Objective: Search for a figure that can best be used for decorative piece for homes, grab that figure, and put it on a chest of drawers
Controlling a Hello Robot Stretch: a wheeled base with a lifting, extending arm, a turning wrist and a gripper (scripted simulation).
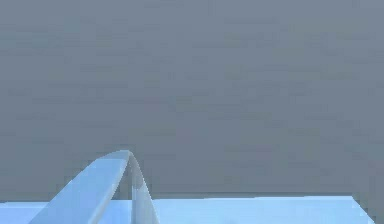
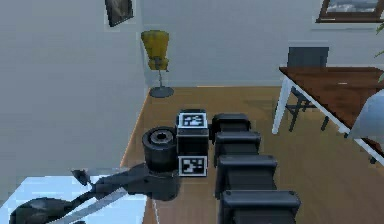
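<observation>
Arm side view: the arm (image 2: 250, 172), a dark segmented bar, comes up from the bottom edge. Two white marker squares (image 2: 192, 122) sit at the arm's far end, one above the other. The gripper (image 2: 70, 192) is left of the arm: round dark body just beside the squares, thin grey fingers (image 2: 115, 184) slanting down-left from it. The fingers lie across a pale blue-white top (image 2: 45, 188) in the bottom left corner, left of the arm. There is a dark blob (image 2: 35, 210) at the fingers' far end, too small to name. Cannot tell whether the gripper holds anything, nor how its fingers are set. Cannot tell where the figure is; no shape is clear enough to name as it.

Farther out than the arm there is wood floor (image 2: 215, 100), then a white wall (image 2: 230, 40). A yellow floor lamp stands on a thin stem against that wall, up-left of the arm. A framed picture (image 2: 118, 10) hangs higher, left of the lamp. Right of the arm is a wooden table (image 2: 335, 85) with white legs, and a dark chair (image 2: 305, 57) stands at the table's far side. A window frame (image 2: 350, 8) is at the top right.

Forward view: a plain grey wall (image 1: 190, 80). A pale blue strip (image 1: 260, 210) runs along the bottom edge, and a curved pale blue band (image 1: 112, 188) arches up from it at lower left. Cannot tell what it is.
</observation>
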